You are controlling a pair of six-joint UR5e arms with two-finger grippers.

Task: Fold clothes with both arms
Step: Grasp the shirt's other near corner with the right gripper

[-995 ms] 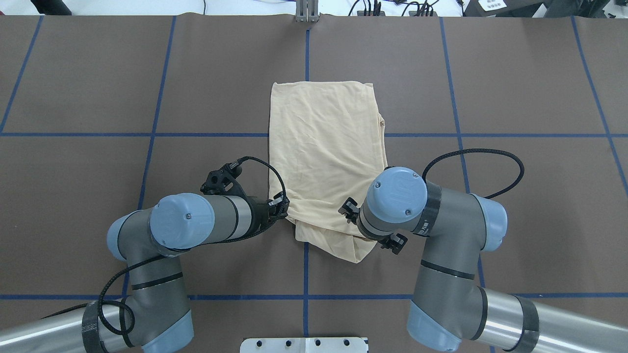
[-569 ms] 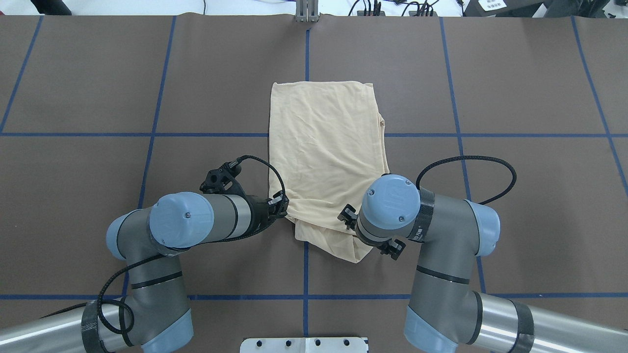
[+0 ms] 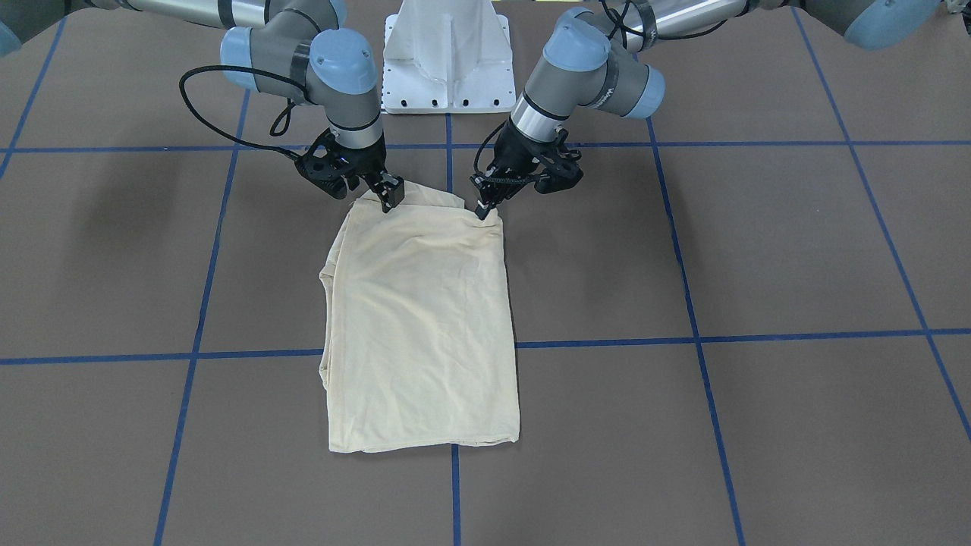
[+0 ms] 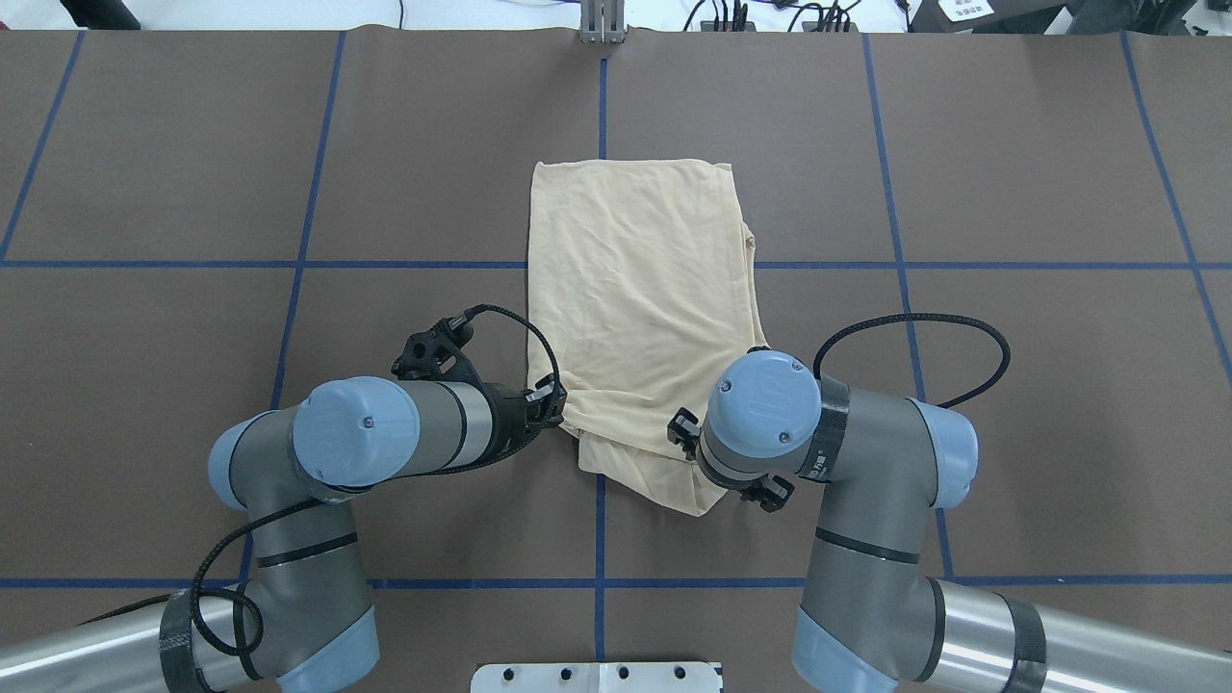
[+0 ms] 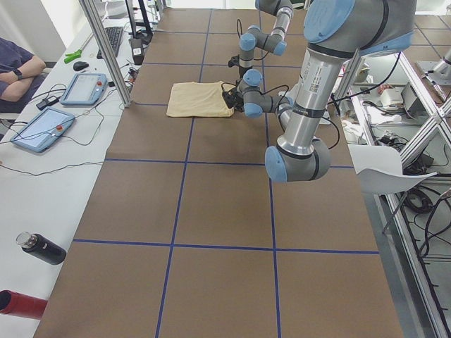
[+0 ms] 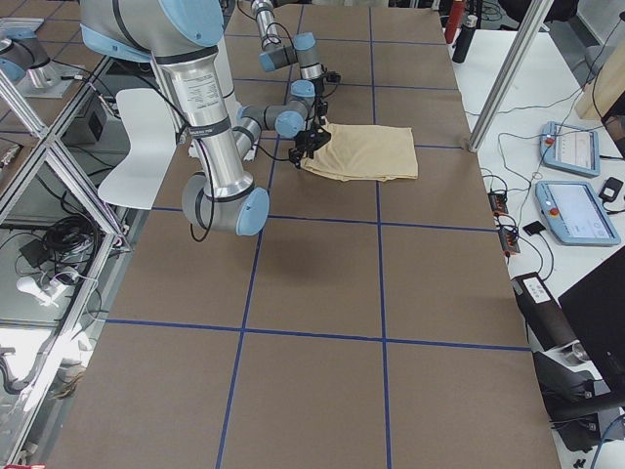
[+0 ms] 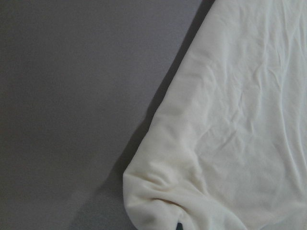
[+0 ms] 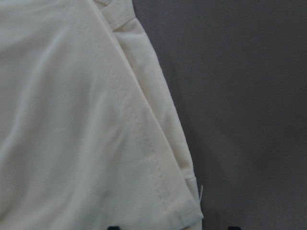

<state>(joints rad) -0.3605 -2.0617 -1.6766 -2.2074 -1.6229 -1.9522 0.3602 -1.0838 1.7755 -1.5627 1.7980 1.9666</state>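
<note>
The clothes are one cream-yellow shirt (image 3: 421,326) (image 4: 640,289), folded into a tall rectangle on the brown table; no print shows. My left gripper (image 3: 483,210) (image 4: 552,404) is shut on the shirt's near corner, and the left wrist view shows the cloth (image 7: 230,120) bunched there. My right gripper (image 3: 388,196) stands open at the other near corner. In the right wrist view its two dark fingertips (image 8: 113,227) stand wide apart on either side of the hemmed corner (image 8: 182,211). In the overhead view that gripper's dark jaws show on both sides of the right wrist (image 4: 760,404).
The white pedestal base (image 3: 447,53) stands at the robot's edge of the table. Blue tape lines (image 4: 600,529) grid the brown mat. On a side desk are tablets (image 5: 84,88), a dark bottle (image 5: 42,248) and a seated person's arm (image 5: 17,67).
My right wrist has slid towards the robot and a little inwards over the shirt's near corner. The left arm and the shirt have stayed put.
</note>
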